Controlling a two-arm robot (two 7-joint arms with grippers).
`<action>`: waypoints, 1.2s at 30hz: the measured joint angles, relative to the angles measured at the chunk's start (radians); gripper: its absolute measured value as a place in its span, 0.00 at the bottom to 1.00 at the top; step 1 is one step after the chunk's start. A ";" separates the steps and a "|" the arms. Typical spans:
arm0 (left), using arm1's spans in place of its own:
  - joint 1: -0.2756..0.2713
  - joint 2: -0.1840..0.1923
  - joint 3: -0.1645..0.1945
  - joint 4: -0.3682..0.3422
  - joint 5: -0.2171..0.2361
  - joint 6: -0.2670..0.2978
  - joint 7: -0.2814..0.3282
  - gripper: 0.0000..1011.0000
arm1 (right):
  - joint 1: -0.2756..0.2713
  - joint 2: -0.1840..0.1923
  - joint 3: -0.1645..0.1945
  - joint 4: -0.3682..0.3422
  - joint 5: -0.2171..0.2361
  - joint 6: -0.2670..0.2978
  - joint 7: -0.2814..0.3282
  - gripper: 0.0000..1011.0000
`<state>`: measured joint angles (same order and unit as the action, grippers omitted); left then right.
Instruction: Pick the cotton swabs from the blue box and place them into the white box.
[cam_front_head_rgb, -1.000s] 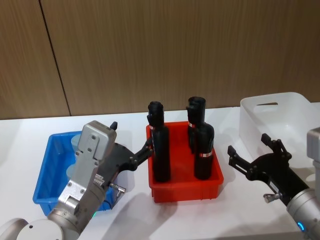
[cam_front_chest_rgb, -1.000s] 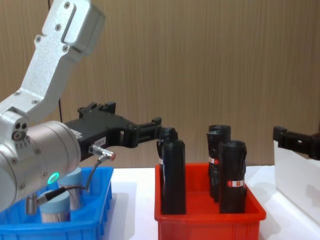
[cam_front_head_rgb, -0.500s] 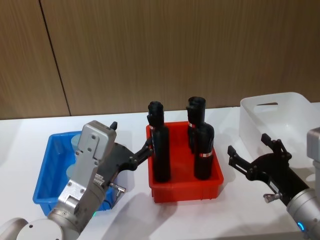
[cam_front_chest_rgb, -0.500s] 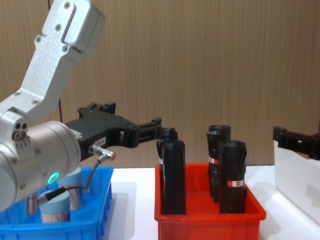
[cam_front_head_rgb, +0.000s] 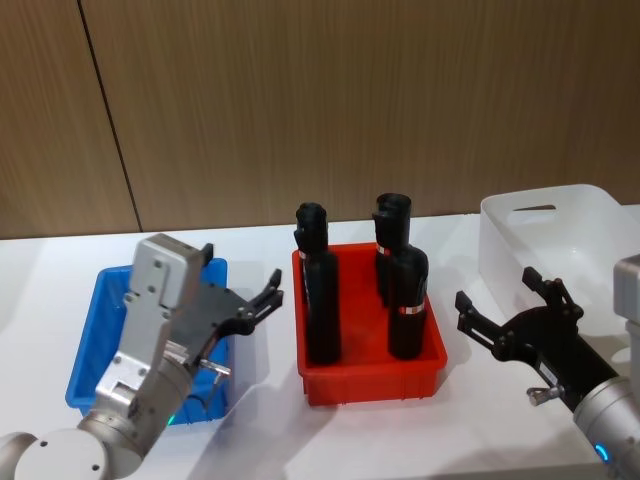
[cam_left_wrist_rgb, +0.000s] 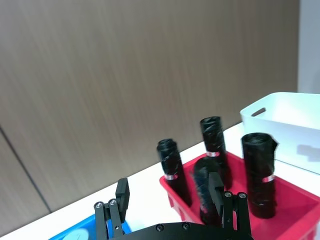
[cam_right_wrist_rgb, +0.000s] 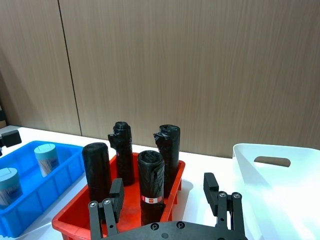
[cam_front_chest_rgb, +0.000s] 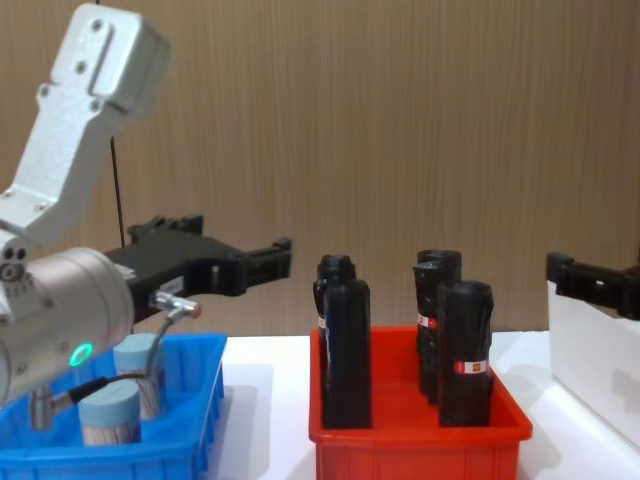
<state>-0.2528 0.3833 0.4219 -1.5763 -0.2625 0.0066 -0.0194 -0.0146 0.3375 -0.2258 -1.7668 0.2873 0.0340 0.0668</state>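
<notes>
L gripper (cam_front_head_rgb: 258, 303) shifted left, off the red bin (cam_front_head_rgb: 370, 385) edge, now over the blue box (cam_front_head_rgb: 88, 335).
L gripper: fingers spread, nothing held, pointing right and level above the box's right rim; half a sec ago its tips sat just beside the near-left black bottle (cam_front_head_rgb: 321, 300), now there's a gap. Cotton swabs (cam_front_chest_rgb: 110, 418): two tubs upright in the blue box, under/behind the L wrist, not touched yet. R gripper (cam_front_head_rgb: 497, 290): unchanged, near right, also spread and empty, parked just in front of the white box (cam_front_head_rgb: 500, 250) at far right of the table (cam_front_head_rgb: 260, 240). Read: L arm is lining up on the swabs; wrist prob. needs to tip down before a grasp. No transfer started; white box looks empty.
</notes>
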 joint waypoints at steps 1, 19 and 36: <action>-0.001 0.001 -0.003 0.004 -0.008 0.001 0.002 0.99 | 0.000 0.000 0.000 0.000 0.000 0.000 0.000 0.99; -0.019 0.016 -0.065 0.086 -0.150 0.086 0.056 0.99 | 0.000 0.000 0.000 0.000 0.000 0.000 0.000 0.99; -0.067 0.005 -0.100 0.168 -0.221 0.216 0.062 0.99 | 0.000 0.000 0.000 0.000 0.000 0.000 0.000 0.99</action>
<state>-0.3196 0.3884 0.3220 -1.4081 -0.4838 0.2227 0.0430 -0.0146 0.3374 -0.2258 -1.7668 0.2873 0.0340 0.0668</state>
